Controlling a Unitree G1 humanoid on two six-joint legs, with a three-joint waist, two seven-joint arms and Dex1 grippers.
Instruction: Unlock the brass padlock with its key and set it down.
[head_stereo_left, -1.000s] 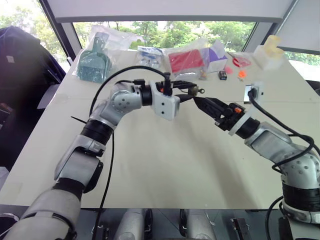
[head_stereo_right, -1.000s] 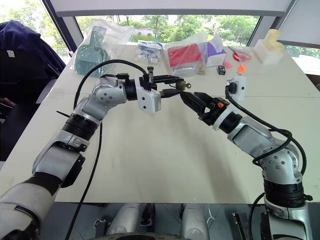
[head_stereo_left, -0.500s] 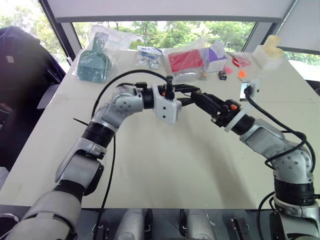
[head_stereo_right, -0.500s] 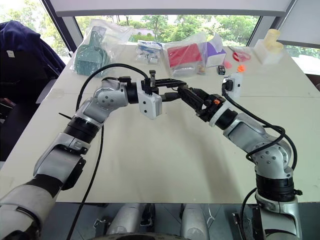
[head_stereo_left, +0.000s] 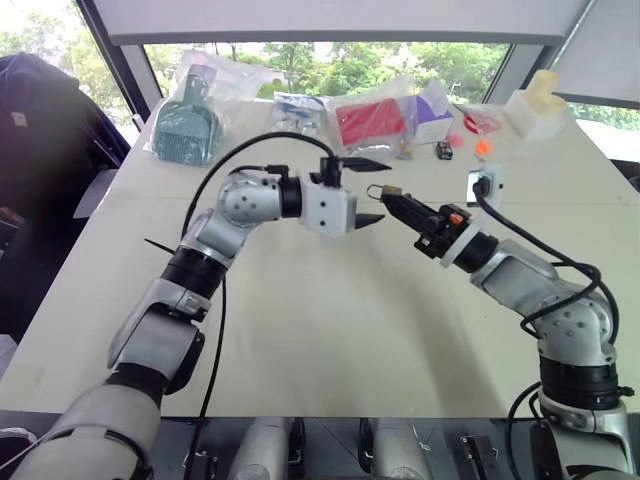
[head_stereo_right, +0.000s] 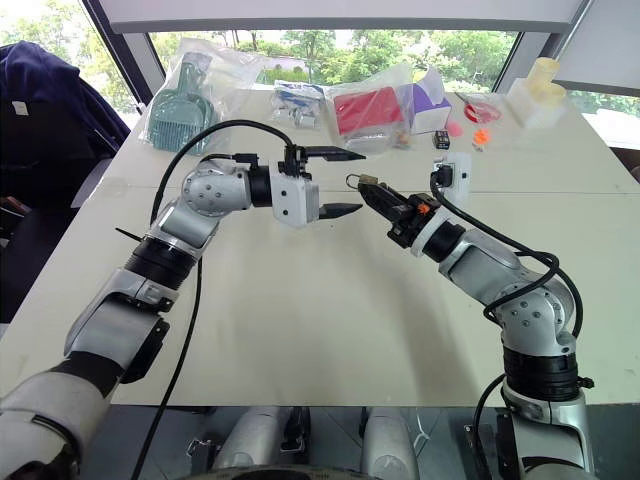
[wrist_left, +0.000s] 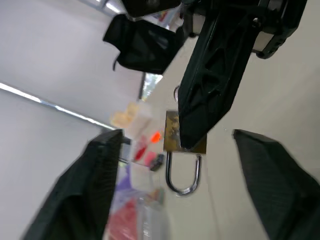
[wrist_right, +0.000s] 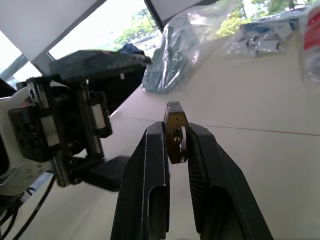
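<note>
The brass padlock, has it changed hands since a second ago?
Yes. The brass padlock has passed from the left gripper, now open, to the right gripper, shut on it. Against the red package behind, it sits roughly where it was.

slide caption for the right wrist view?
Right gripper pinches the brass padlock between its fingers, facing the left gripper with jaws open, above the table.

A pale beige tabletop (head_stereo_left: 330, 340) carries several things along its far edge. At the far left lies a teal plastic brush in a clear bag (head_stereo_left: 187, 125). Near the middle is a small clear packet with blue and white parts (head_stereo_left: 297, 112), and just beside it a red flat box in a clear bag (head_stereo_left: 375, 122). A purple and white packet (head_stereo_left: 434, 104) follows. Close to it are a small black trinket (head_stereo_left: 445, 150) and an orange trinket (head_stereo_left: 484, 148). At the far right stands a white box with a pale yellow object on top (head_stereo_left: 538, 102).
</note>
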